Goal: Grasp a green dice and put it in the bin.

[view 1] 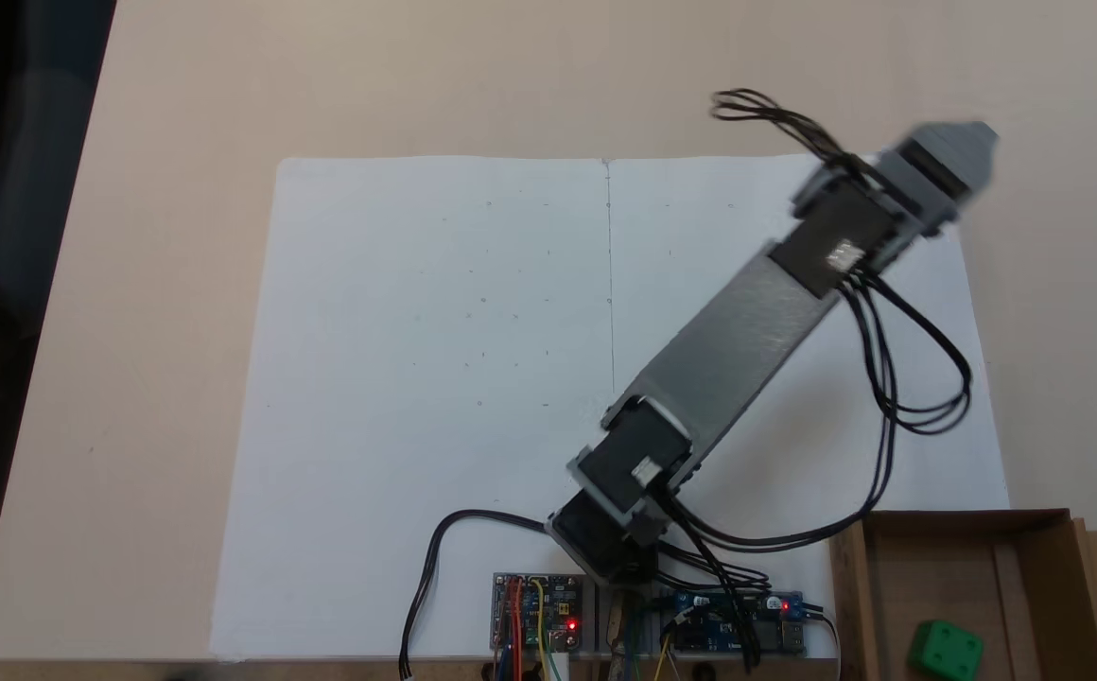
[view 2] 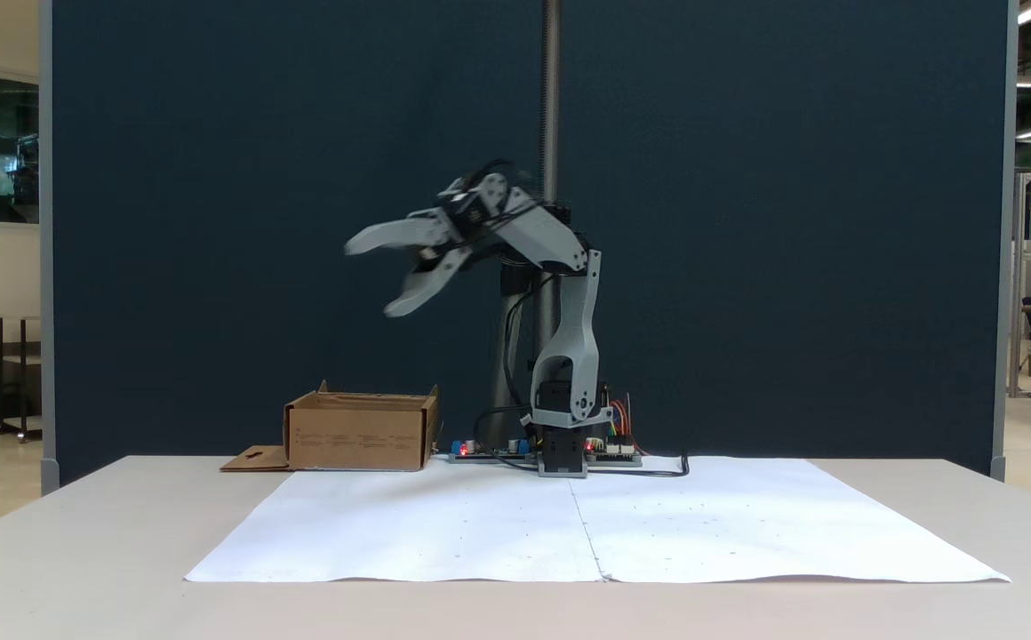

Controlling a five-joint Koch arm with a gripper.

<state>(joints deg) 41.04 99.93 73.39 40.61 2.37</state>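
The green dice (view 1: 946, 651) lies inside the bin (view 1: 927, 567), a brown cardboard box at the lower right of a fixed view from above. From the front, the bin (view 2: 360, 433) stands left of the arm's base, and its walls hide the dice. My gripper (view 2: 371, 279) hangs high in the air, well away from the bin, open with nothing between its two grey fingers. Seen from above, the gripper (view 1: 979, 151) is blurred at the end of the arm, which is stretched toward the upper right.
Two white paper sheets (view 1: 473, 378) cover the table's middle. Circuit boards (view 1: 537, 613) with red lights and loose black cables (view 1: 917, 378) sit around the arm's base. The bin's flap (view 2: 253, 460) lies flat on its left. A dark partition (view 2: 213, 222) stands behind.
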